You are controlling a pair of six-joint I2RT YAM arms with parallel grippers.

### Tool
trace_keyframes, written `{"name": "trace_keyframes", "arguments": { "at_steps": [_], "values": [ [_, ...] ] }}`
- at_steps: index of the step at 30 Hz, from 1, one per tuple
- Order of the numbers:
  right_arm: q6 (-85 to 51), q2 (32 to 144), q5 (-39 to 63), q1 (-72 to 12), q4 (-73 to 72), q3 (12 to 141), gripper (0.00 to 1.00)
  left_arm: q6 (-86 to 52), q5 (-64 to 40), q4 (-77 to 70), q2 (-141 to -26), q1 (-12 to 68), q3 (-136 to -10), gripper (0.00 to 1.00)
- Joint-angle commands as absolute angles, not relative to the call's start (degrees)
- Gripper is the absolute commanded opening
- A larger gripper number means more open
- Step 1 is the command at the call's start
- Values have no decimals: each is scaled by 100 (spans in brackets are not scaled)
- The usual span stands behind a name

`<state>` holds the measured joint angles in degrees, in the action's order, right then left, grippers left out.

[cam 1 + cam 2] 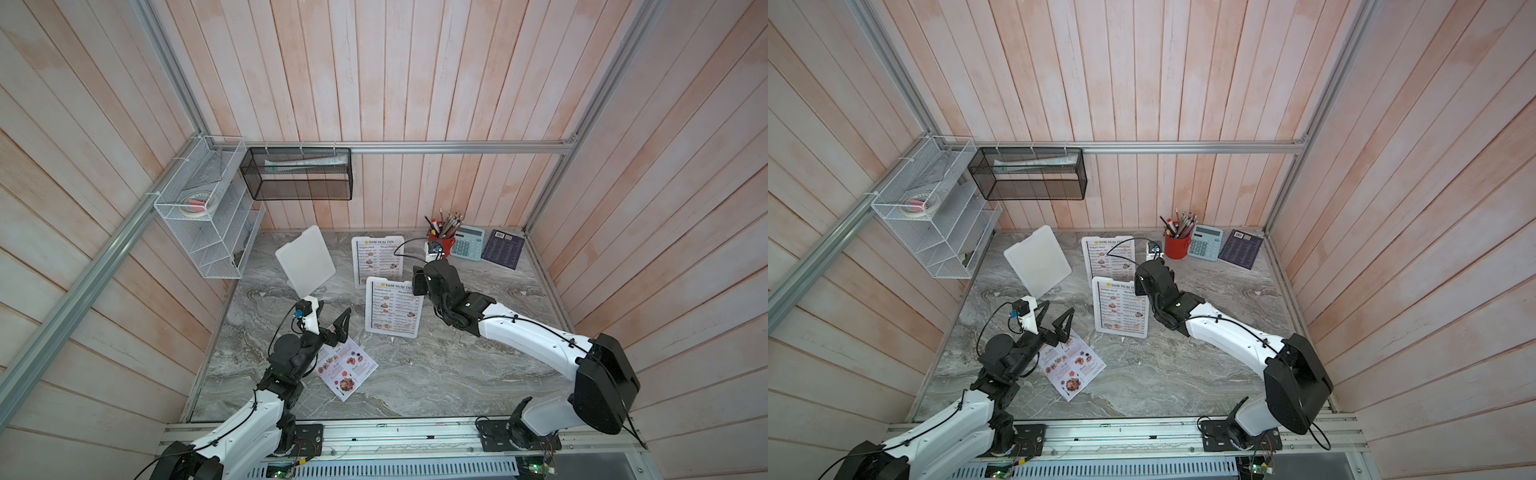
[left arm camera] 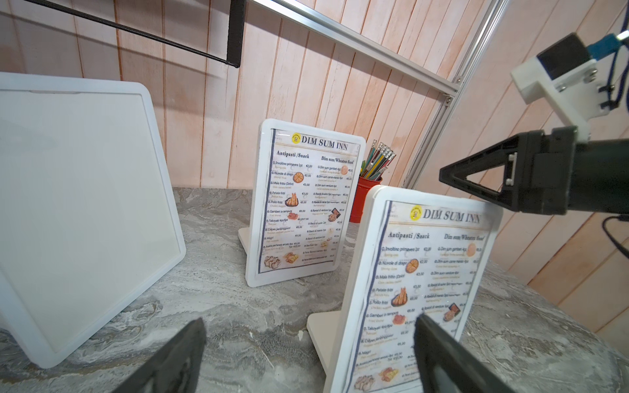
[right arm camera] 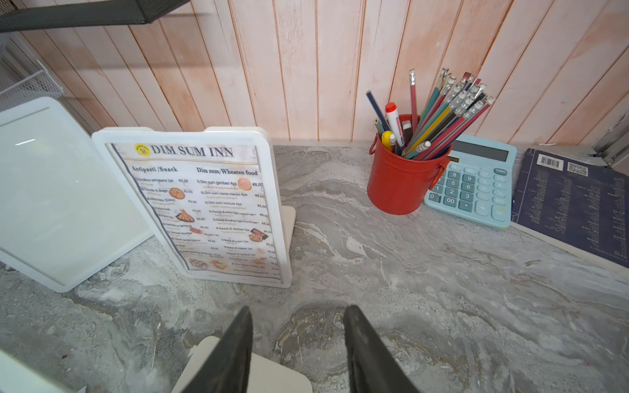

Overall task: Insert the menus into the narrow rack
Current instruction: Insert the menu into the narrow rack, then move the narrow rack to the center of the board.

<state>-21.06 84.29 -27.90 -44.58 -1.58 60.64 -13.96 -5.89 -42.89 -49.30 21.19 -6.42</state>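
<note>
Left gripper (image 1: 332,318): jaws spread wide, nothing between them. It is raised above the table (image 1: 457,365) and points toward the back wall. The left wrist view looks out between its fingers (image 2: 170,360) at the stands.

Right gripper (image 1: 419,284): jaws partly apart. The right wrist view shows bare tabletop between the fingertips (image 3: 238,340), nothing pinched. It hangs at the upper corner, on the right-arm side, of the near Dim Sum Inn menu (image 1: 392,307). Contact with the frame: cannot tell.

Menus:
- Near Dim Sum Inn menu: upright in a white stand, mid-table.
- Far Dim Sum Inn menu (image 1: 376,259): upright in a like stand just behind it.
- Colourful menu sheet (image 1: 347,368): flat on the table, front left, one corner hidden under the left arm.

Empty white stand (image 1: 305,259): left of the far menu, tilted back.

Black mesh rack (image 1: 297,174): on the back wall, a pale sheet lying in it. White wire rack (image 1: 199,208): on the left wall.

Back right corner: red cup (image 1: 446,245) of pencils, calculator (image 1: 467,243), dark booklet (image 1: 503,249).
</note>
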Motion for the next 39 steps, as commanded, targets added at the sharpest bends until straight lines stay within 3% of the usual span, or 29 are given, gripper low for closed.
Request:
{"name": "trace_keyframes", "arguments": {
  "at_steps": [1,5,9,19,26,39],
  "values": [
    [-2162,8346,-2675,-4374,-123,5950,45,-1303,-562,-4390,-4922,2153,-565,98],
    [-2034,8114,-2675,-4331,-44,6005,45,-1286,-778,-4258,-4913,2153,-688,100],
    [-1875,7523,-2747,-4330,-131,5779,51,-1307,-1471,-4268,-5042,2153,-848,100],
    [-1810,5565,-1469,-4333,-2080,3095,72,-1433,-2211,-5045,-5817,2153,-852,100],
    [-1976,5545,-462,-4333,-2852,2255,74,-1542,-2464,-5621,-6767,2153,-1142,100],
    [-2086,6562,-332,-4323,-3949,2066,77,-1724,-2652,-6197,-8639,2161,-2065,96]
  ]
}}
